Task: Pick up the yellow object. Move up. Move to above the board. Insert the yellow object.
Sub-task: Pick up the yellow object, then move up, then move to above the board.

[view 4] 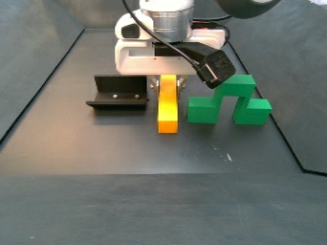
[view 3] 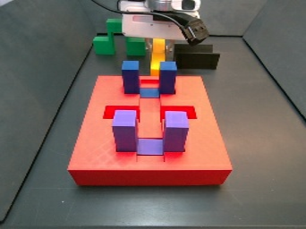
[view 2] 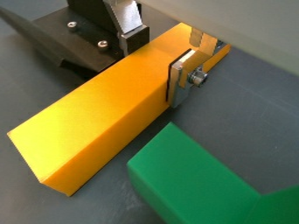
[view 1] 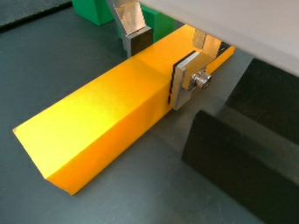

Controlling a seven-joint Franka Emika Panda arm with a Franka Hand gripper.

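Note:
The yellow object (view 1: 100, 109) is a long orange-yellow bar lying flat on the dark floor; it shows in both wrist views (view 2: 100, 114) and both side views (view 3: 157, 54) (view 4: 167, 107). My gripper (view 1: 160, 59) (view 2: 158, 59) straddles its middle, one silver finger on each long side, with the pads against the bar. In a side view the gripper (view 4: 167, 81) stands straight over the bar's middle. The red board (view 3: 107, 148), with blue and purple upright blocks, lies nearer the camera, apart from the bar.
A green stepped block (view 4: 224, 100) (view 2: 198, 179) sits close beside the bar on one side. The black fixture (view 4: 118, 94) (view 2: 70, 44) stands on the other side. Dark walls enclose the floor.

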